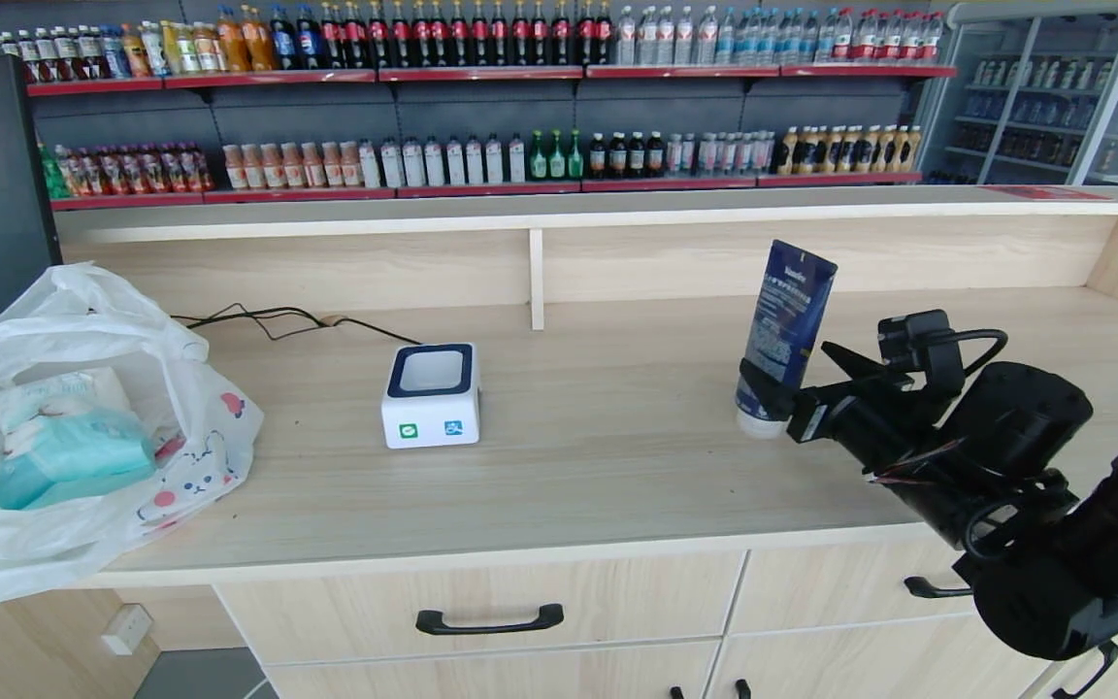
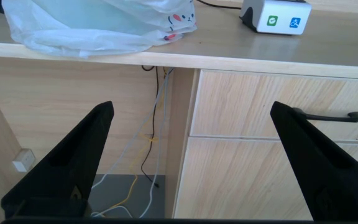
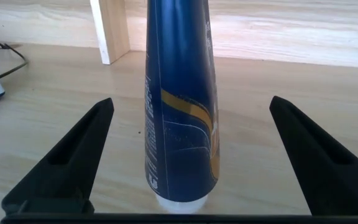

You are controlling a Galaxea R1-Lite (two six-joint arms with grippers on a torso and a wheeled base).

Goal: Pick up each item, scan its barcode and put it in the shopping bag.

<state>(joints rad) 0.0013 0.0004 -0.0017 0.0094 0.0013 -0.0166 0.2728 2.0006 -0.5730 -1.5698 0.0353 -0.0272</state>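
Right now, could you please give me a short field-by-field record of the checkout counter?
tube: blue, upright on its white cap, right side of the counter
right gripper: open, a finger on each side of the tube
left gripper: open, low, facing the cabinet front
scanner: white box, mid-counter
shopping bag: counter's left end, holding a teal pack

Blue tube (image 1: 785,325) upright, cap down, right of scanner (image 1: 431,396).
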